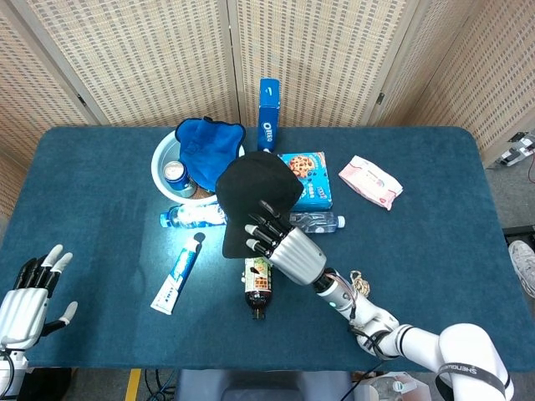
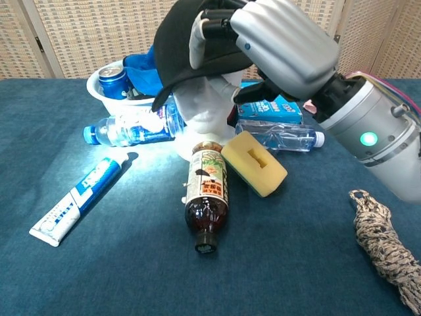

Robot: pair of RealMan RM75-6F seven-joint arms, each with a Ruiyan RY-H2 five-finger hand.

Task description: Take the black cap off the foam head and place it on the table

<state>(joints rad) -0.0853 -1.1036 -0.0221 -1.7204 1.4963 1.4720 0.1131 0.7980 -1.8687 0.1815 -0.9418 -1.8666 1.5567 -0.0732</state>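
— What colours sit on the table (image 1: 435, 251)?
— Its cloth is deep teal-blue. The cap (image 1: 253, 196) is plain black, the foam head (image 2: 204, 105) white, the sponge (image 2: 254, 163) yellow.
— And the right hand (image 2: 276, 39)?
— Silver shell, black fingers with pale tips. The toothpaste tube (image 2: 77, 199) is white and blue; the bottle (image 2: 208, 197) is dark brown with a patterned label.

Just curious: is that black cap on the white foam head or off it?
Partly off: the right hand grips the black cap tilted up, baring the white foam head.
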